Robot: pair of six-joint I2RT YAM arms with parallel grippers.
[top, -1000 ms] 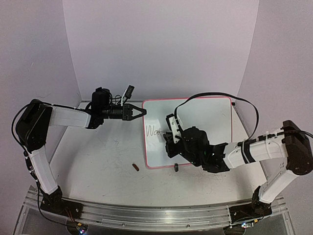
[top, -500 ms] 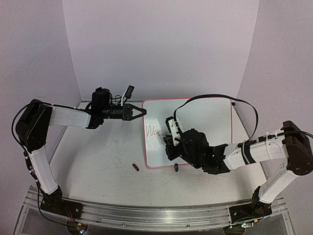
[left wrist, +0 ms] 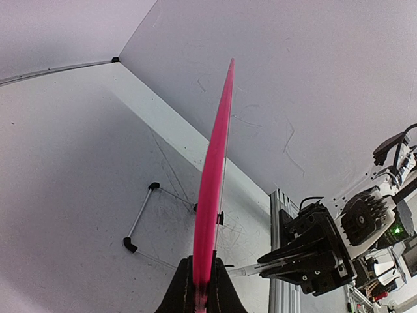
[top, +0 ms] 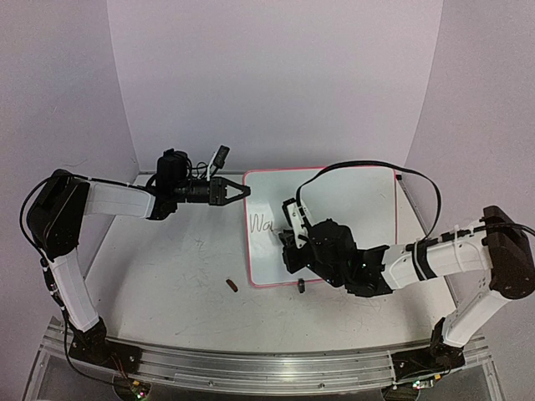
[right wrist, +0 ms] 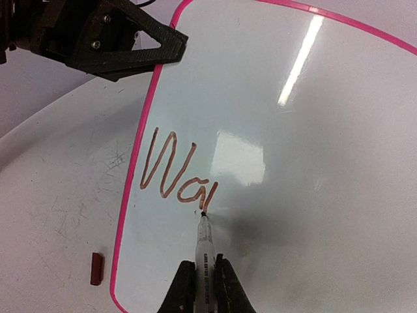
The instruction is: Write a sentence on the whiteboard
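On pink-framed white rectangular whiteboard [top: 359, 200], barely moved over last second: only "Wa" plus one stroke. Clamping slim white marker [right wrist: 204, 244] in right gripper [right wrist: 205, 267], frame edge in left gripper [left wrist: 202, 270].

Left arm [top: 117, 199], white links with black joints: upper link rises from its base to a bent elbow at far left; forearm runs level towards the right; black wrist in line with it. Black two-finger left gripper [top: 241, 191] points right; fingers [left wrist: 186, 287] closed onto the pink frame edge of the white rectangular whiteboard [left wrist: 212, 189]. Right arm [top: 443, 255], same build: elbow raised at far right; forearm reaches left and slopes down; wrist pitched downward. Black two-finger right gripper [right wrist: 204, 267] pinches a slim white-barrelled marker [right wrist: 204, 244]; marker tip touching the board surface.
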